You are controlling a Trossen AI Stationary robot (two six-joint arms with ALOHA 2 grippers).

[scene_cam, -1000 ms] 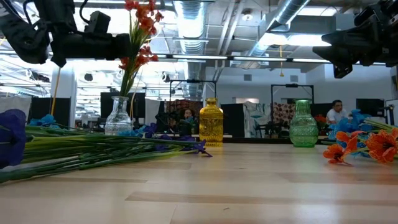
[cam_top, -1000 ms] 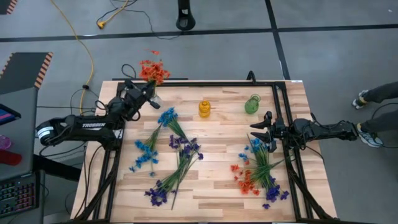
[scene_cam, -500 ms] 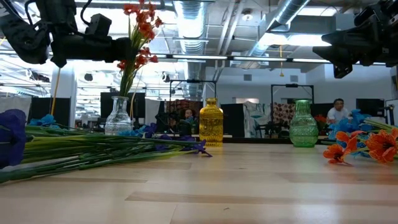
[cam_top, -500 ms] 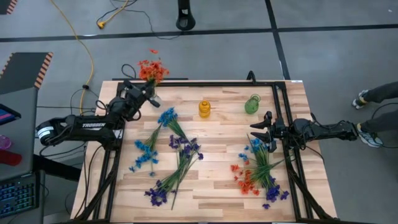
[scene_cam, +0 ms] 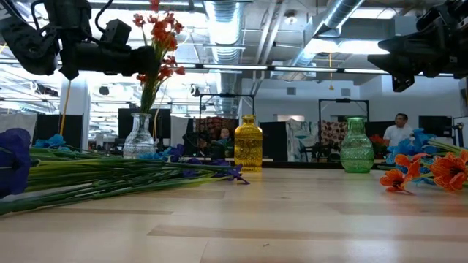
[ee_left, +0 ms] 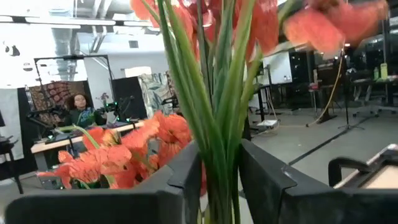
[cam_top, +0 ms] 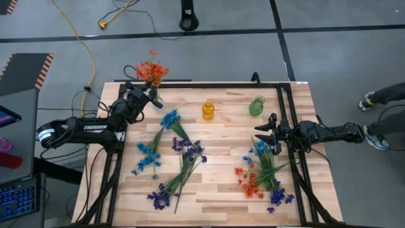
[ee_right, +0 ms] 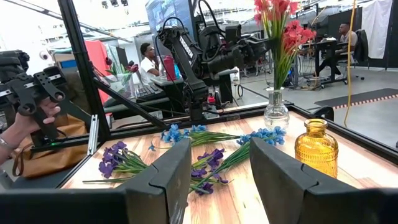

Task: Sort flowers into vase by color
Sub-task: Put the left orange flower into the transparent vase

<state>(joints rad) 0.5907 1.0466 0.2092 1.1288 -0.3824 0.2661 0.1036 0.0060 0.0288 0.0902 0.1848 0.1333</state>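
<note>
At about ten o'clock on the table (cam_top: pixel 221 190), the left gripper (cam_top: pixel 150 96) has its fingers narrowly parted around the stems of the orange-red flowers (cam_top: pixel 150 71), which stand in the clear vase (scene_cam: pixel 139 137). Blue and purple flowers (cam_top: pixel 174 155) lie loose near the centre, then the yellow vase (cam_top: pixel 208 111) and green vase (cam_top: pixel 256 106). At three o'clock the right gripper (cam_top: pixel 261 134) hovers wide and empty over mixed flowers (cam_top: pixel 266 174)

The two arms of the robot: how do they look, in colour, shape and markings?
Both arms are dark, nearly black, built of slim jointed segments. The left arm carries white lettering along its side and a white band near its base. The right arm shows no readable marking. The left gripper and the right gripper each have two broad, flat, matte black fingers.
</note>
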